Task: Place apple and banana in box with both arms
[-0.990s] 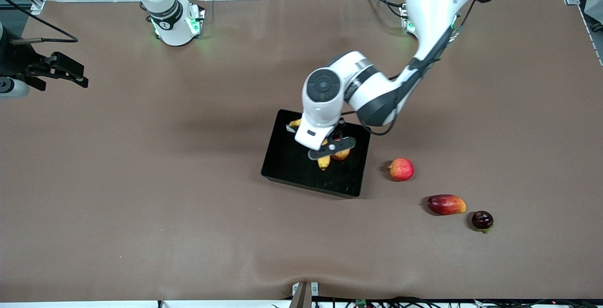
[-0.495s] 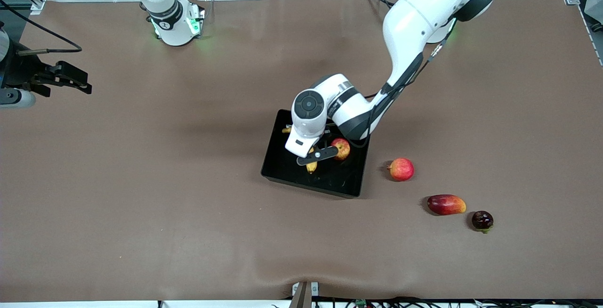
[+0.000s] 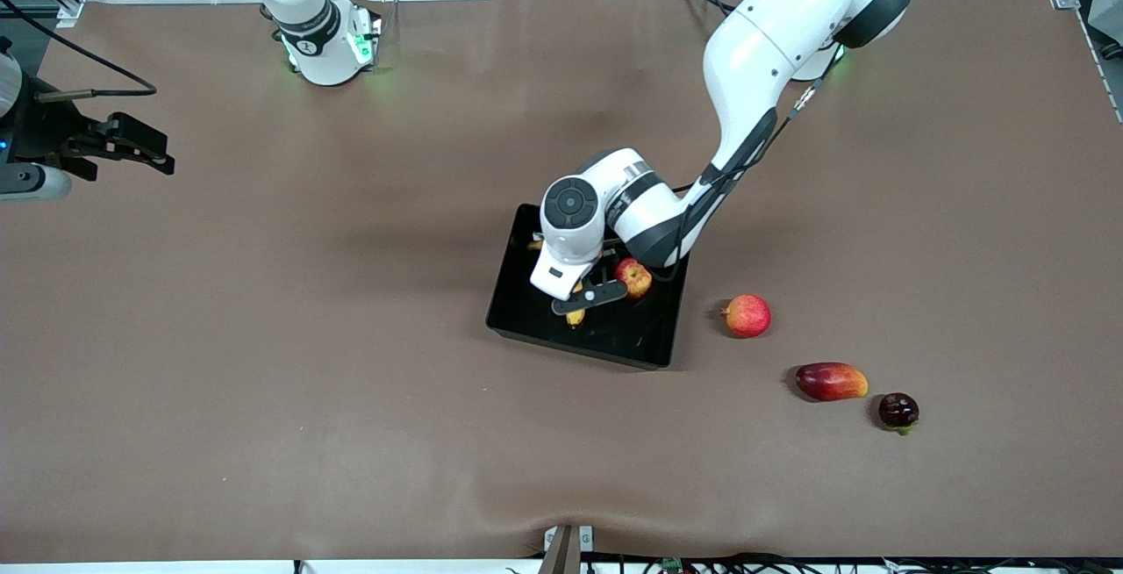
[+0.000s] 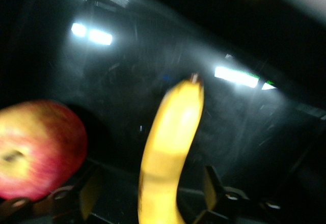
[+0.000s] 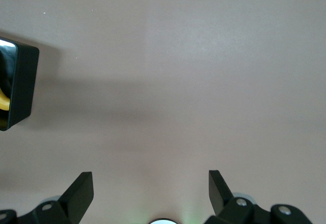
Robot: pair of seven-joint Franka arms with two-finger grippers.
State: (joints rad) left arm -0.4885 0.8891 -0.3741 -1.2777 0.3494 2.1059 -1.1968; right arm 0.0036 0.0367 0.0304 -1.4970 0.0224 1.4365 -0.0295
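The left claw [image 3: 582, 300], at frame centre, has just parted over the box [image 3: 526, 315]; the banana [image 4: 170, 147] seemingly lies released beside the apple [image 3: 633, 276]. The right claw [image 5: 150, 196] waits, apart.

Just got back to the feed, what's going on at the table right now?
The left gripper is down in the box, its fingers open on either side of the banana, which lies in the box beside the apple. The right gripper waits open over the bare table at the right arm's end. Three other fruits lie outside the box.
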